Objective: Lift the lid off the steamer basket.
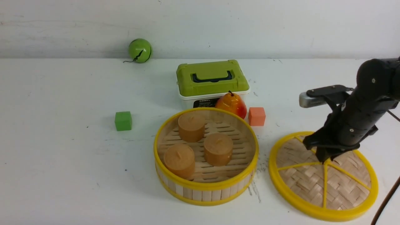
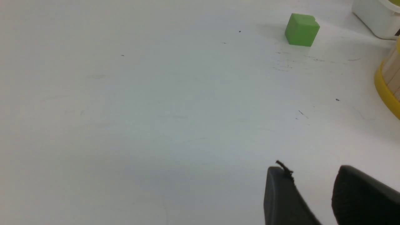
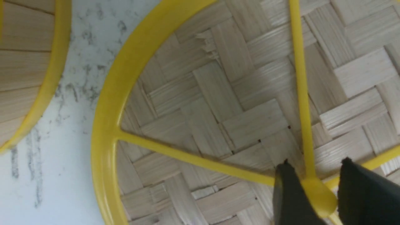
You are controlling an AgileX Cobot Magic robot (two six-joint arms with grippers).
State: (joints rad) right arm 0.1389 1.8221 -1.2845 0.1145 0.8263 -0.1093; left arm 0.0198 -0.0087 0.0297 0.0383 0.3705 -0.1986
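Observation:
The steamer basket (image 1: 206, 187) stands open at the table's middle front, with three brown cylinders (image 1: 191, 126) on its slatted floor. Its wall also shows in the left wrist view (image 2: 389, 84) and the right wrist view (image 3: 28, 62). The lid (image 1: 312, 181) lies on the table to the right of the basket, apart from it. My right gripper (image 1: 325, 159) points down at the lid's centre, and in the right wrist view (image 3: 315, 178) its two fingers are open around the yellow centre knob (image 3: 318, 193). My left gripper (image 2: 312, 175) is open and empty over bare table, left of the basket.
A white box with a green top (image 1: 212, 78) stands behind the basket, with a pear (image 1: 232, 104) and an orange cube (image 1: 257, 116) in front of it. A green cube (image 1: 123, 121) sits left of the basket. A green ball (image 1: 140, 50) rests by the back wall.

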